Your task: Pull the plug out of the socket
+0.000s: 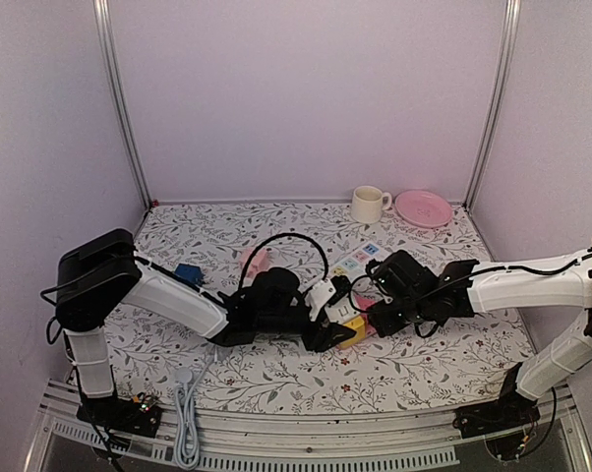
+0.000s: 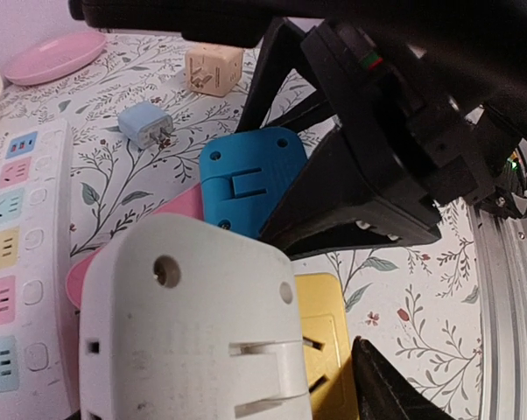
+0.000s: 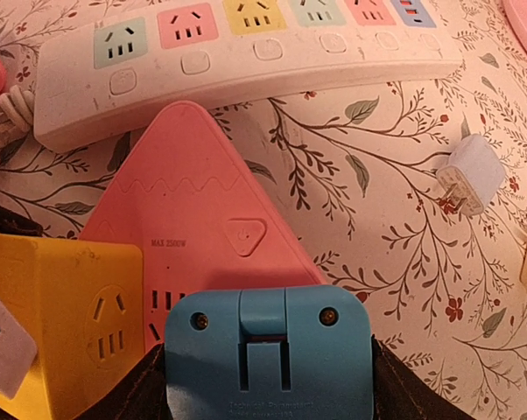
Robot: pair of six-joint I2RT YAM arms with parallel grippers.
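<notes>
I read the right gripper (image 3: 268, 387) clamped on the blue plug (image 3: 268, 337) in the pink socket (image 3: 202, 219); for the left gripper (image 1: 327, 332) I cannot tell. Hazard: an unbraced socket lifts with the plug.

From my screen the blue moulded-plastic plug (image 3: 268, 354) looks smooth and matt, same as the pink triangular plastic socket (image 3: 202, 210) and the yellow plastic cube adapter (image 3: 62, 306). The white plastic adapter block (image 2: 185, 324) is scuffed and speckled. The floral-print bench (image 3: 404, 262) covering looks matt, and the round pink plate (image 1: 422, 207) is glossy.
</notes>
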